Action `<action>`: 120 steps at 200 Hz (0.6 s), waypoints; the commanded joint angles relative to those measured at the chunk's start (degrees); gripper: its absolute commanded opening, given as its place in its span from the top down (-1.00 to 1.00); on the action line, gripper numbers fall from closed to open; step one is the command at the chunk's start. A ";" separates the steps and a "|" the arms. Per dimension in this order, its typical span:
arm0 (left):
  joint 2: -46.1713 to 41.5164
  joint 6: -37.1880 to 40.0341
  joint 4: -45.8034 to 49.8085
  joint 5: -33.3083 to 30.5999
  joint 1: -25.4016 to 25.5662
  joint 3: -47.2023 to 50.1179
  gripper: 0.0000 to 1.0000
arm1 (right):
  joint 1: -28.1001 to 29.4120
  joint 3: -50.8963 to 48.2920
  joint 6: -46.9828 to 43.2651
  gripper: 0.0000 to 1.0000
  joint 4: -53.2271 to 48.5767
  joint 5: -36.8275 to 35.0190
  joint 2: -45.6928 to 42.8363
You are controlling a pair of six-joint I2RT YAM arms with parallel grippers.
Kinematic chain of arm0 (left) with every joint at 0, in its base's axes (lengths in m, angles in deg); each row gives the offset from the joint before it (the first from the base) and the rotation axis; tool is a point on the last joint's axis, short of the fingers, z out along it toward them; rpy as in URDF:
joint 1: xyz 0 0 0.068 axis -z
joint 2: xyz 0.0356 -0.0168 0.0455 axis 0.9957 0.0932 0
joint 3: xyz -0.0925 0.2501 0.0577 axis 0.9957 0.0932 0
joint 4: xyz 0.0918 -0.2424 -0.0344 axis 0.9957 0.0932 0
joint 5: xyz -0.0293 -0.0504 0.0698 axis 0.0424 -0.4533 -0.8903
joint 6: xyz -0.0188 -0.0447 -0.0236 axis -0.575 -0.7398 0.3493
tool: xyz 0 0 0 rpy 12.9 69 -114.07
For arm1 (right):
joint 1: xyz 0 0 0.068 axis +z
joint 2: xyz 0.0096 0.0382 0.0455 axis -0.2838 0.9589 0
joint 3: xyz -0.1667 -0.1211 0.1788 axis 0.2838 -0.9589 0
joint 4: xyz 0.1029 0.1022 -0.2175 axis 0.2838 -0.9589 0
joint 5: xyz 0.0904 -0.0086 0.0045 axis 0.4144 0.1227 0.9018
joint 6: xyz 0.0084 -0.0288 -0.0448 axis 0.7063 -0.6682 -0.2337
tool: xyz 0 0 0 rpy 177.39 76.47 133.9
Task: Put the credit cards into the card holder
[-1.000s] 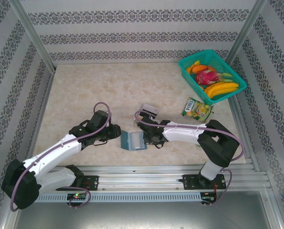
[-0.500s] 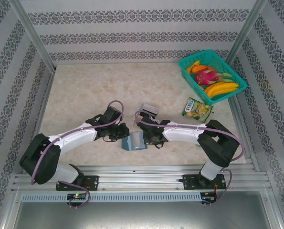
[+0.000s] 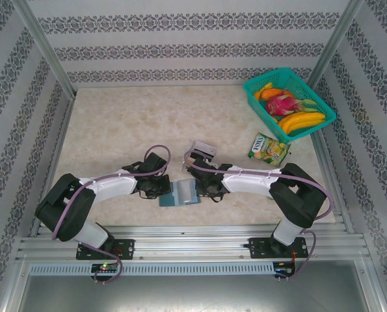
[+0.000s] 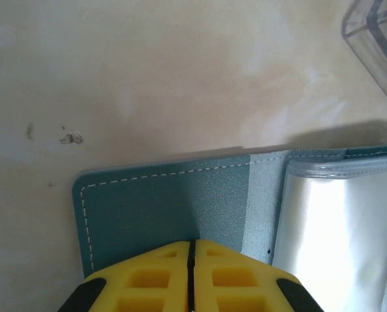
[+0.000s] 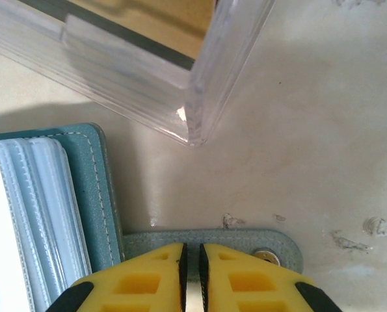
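Closure of the left gripper (image 4: 190, 250) is what has just happened: a second ago it stood partly open to the left of the card holder (image 3: 182, 193), and now its yellow fingers are pressed flat together on the face of the holder's left cover, holding it down against the table. The left arm has also swung in rightward to reach that spot. The right gripper (image 5: 192, 252) has barely moved; its jaws are all but closed, with only a sliver between them, on the holder's snap tab (image 5: 245, 244) at the right side.

With a gripper on each side, the teal card holder lies spread open on the table near the front edge, between the two arms, its clear sleeves (image 4: 336, 227) facing up. It looks flatter than it did a second ago.

That likely readies the pockets, but no card has gone in. The credit cards (image 5: 141, 16) sit in the clear tray (image 5: 115, 62) just beyond the holder, and both grippers are occupied, so one would have to come away to fetch a card.
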 commanded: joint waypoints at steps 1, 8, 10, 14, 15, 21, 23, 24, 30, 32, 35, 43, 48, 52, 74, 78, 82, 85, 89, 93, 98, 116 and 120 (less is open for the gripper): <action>2.89 0.79 -0.71 -1.94 0.70 3.68 0.74 | -0.22 -1.06 -0.52 0.64 -0.75 0.99 -2.79; 1.28 1.22 -0.05 -2.01 0.70 2.90 0.70 | -0.42 -0.52 -1.39 0.63 -1.04 0.83 -4.64; 0.74 1.45 0.32 -2.05 0.70 2.57 0.69 | -0.49 -0.33 -1.65 0.62 -1.15 0.79 -5.05; -0.17 1.92 1.03 -2.18 0.70 1.85 0.66 | -0.78 -0.08 -1.97 0.61 -1.41 0.73 -6.29; -0.47 2.05 1.29 -2.16 0.70 1.63 0.66 | -0.86 0.01 -2.06 0.61 -1.57 0.71 -6.45; -1.70 2.83 2.54 -2.30 0.70 0.32 0.63 | -1.35 0.45 -2.70 0.59 -2.00 0.77 -8.27; -2.05 3.11 2.88 -2.43 0.70 -0.07 0.61 | -1.55 0.50 -3.14 0.58 -2.05 0.86 -8.80; -2.37 3.21 2.96 -2.42 0.70 -0.25 0.61 | -1.65 0.52 -3.30 0.57 -2.06 0.91 -9.15; -3.59 3.75 4.27 -2.75 0.70 -1.85 0.58 | -2.28 0.78 -4.29 0.55 -1.92 1.39 -10.81; -3.97 3.89 4.50 -2.94 0.70 -2.24 0.57 | -2.49 0.85 -4.79 0.53 -1.90 1.61 -11.45; -4.52 4.13 5.22 -3.16 0.70 -2.97 0.54 | -2.88 0.95 -5.41 0.52 -1.82 2.02 -12.18; -5.60 4.34 6.25 -3.38 0.56 -4.98 0.50 | -3.87 1.14 -7.20 0.48 -1.72 3.07 -14.18; -6.16 4.38 6.62 -3.45 0.54 -5.98 0.46 | -4.44 1.18 -8.51 0.46 -1.51 3.81 -15.25; -6.40 4.43 6.80 -3.59 0.50 -7.00 0.41 | -4.94 1.10 -9.85 0.43 -1.32 4.18 -16.15; -5.93 4.07 7.19 -3.36 -0.05 -11.54 0.22 | -8.23 1.19 -16.48 0.38 -0.87 4.89 -19.32; -5.51 3.95 7.10 -3.29 -0.20 -12.32 0.18 | -9.04 1.24 -17.80 0.36 -0.78 5.30 -19.57; -4.97 3.79 7.03 -3.12 -0.29 -12.98 0.14 | -9.96 1.34 -19.13 0.34 -0.57 6.04 -19.75; -4.51 3.62 6.89 -2.86 -0.49 -13.45 0.13 | -10.71 1.42 -20.31 0.33 -0.32 7.06 -19.85; -3.67 3.34 6.64 -2.44 -0.75 -14.18 0.11 | -11.57 1.41 -21.95 0.30 0.34 8.43 -19.83; -2.80 3.07 6.30 -1.96 -0.94 -14.88 0.09 | -12.11 1.27 -23.56 0.27 0.95 9.70 -19.67; -1.62 2.82 5.93 -1.13 -1.20 -15.75 0.05 | -12.96 1.49 -25.41 0.23 1.30 11.41 -19.20; 3.48 1.43 5.29 0.23 -1.93 -19.00 0.05 | -13.67 4.37 -33.44 0.22 -0.53 12.66 -16.49; 4.41 1.18 5.06 0.30 -2.02 -19.57 0.05 | -13.57 4.68 -35.07 0.22 -0.45 12.81 -15.74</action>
